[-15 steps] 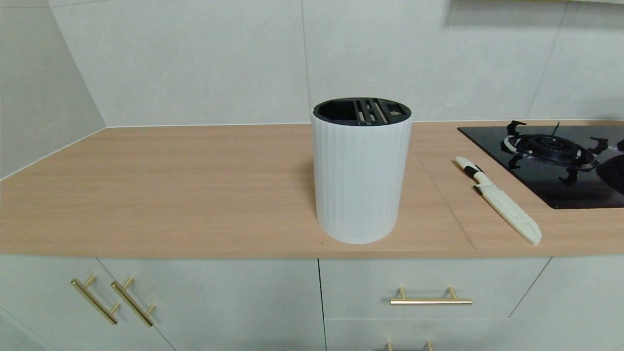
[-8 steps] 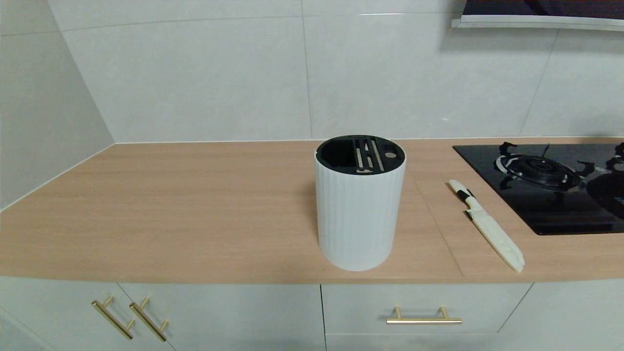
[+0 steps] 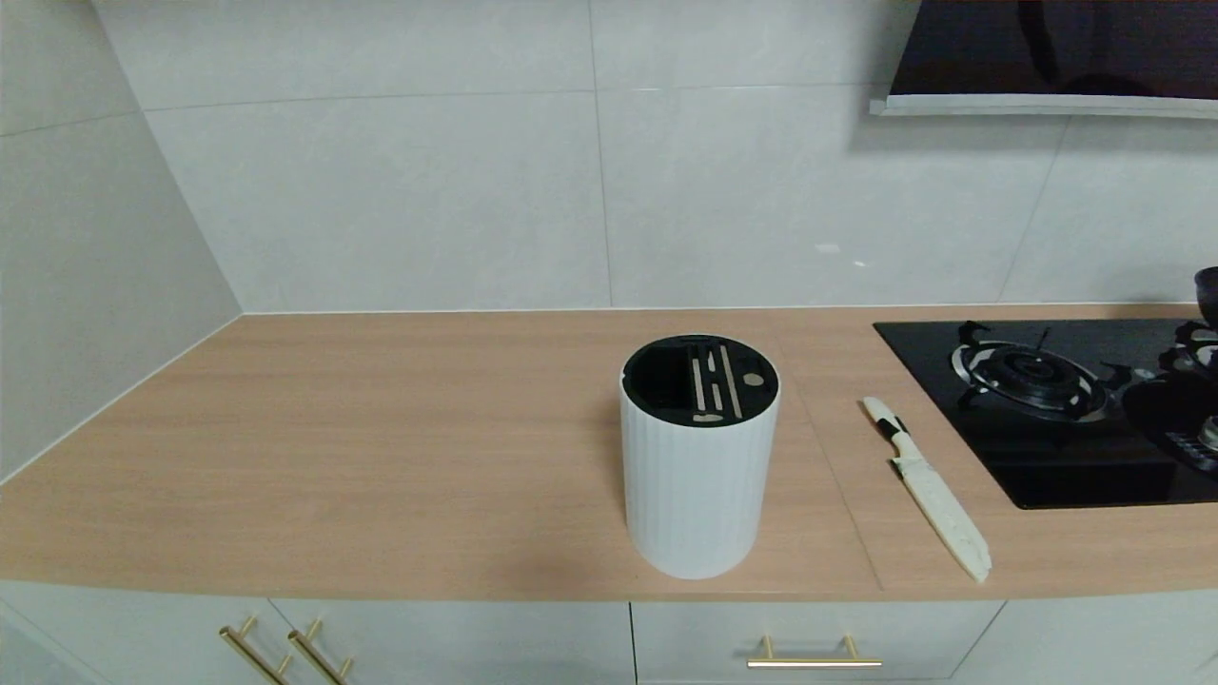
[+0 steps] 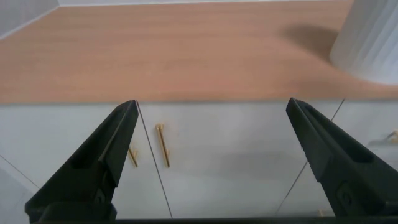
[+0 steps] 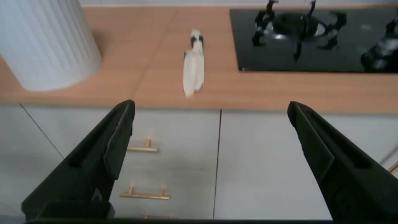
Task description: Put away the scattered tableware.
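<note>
1. Left wrist view: the left gripper (image 4: pixel 212 106) hangs in front of the cabinet fronts (image 4: pixel 236 162), below the front edge of the countertop (image 4: pixel 186 50). Its two dark fingers are spread wide apart, with nothing held between them.
2. The right gripper (image 5: pixel 211 104) sits at a similar height before the cabinets farther to the robot's right. It too is spread wide and holds nothing.
3. The knife (image 5: pixel 194 65) lies flat on the countertop beyond the right gripper, well apart from both grippers. Its white handle with a black band points toward the wall. Its pale speckled blade points toward the front edge, where the tip stops just short.
4. The knife rests between the holder (image 3: pixel 699 476) and the hob (image 3: pixel 1047 428), touching neither.
5. The holder is a white ribbed cylinder standing upright near the front edge. In the head view it is to the left of the knife. Its black top insert has one large opening, several narrow slots and a small round hole.
6. The black glass hob is set into the countertop at the robot's right, with a gas burner under dark pan supports.
7. Gold bar handles (image 3: pixel 814 658) sit on the cabinet fronts. A pale tiled wall (image 3: pixel 428 190) rises behind the counter, and a dark range hood (image 3: pixel 1047 57) hangs above the hob.
</note>
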You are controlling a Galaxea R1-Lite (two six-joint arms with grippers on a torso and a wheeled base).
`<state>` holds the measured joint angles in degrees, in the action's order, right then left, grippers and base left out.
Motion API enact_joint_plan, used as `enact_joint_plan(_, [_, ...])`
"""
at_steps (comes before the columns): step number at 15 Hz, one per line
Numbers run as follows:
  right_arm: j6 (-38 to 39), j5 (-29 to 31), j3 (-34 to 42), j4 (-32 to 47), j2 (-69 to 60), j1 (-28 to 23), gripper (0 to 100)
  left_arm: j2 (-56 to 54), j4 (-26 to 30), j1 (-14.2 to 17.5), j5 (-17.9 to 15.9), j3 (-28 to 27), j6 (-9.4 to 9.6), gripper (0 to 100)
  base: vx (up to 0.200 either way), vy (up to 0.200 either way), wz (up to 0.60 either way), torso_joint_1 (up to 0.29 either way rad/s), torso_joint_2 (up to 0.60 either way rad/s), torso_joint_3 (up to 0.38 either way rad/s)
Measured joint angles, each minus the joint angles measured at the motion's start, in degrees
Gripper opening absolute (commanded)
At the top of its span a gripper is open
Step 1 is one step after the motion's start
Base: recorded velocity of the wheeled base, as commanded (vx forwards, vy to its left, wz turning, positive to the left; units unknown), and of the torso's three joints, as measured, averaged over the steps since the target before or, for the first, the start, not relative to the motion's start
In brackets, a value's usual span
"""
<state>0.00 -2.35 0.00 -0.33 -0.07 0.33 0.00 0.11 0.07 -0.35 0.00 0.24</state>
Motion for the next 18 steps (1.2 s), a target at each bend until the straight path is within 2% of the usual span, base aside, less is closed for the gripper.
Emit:
enact_joint_plan(4, [0.00,-0.05,0.00,0.00,0.00,0.00,100,0.00,0.02,0.00,0.00,0.00,0.00,100,0.000,0.000,0.00,0.268,-0.58,-0.311])
enact_joint_plan(11, [0.00,-0.02,0.00,0.01,0.00,0.00,100,0.00,0.02,0.00,0.02,0.00,0.02,100,0.000,0.000,0.00,0.193,-0.40,-0.210])
enact_joint_plan(18, [0.05,0.00,0.00,0.01,0.00,0.00,100,0.00,0.00,0.00,0.02,0.00,0.00,100,0.000,0.000,0.00,0.018,-0.03,-0.019])
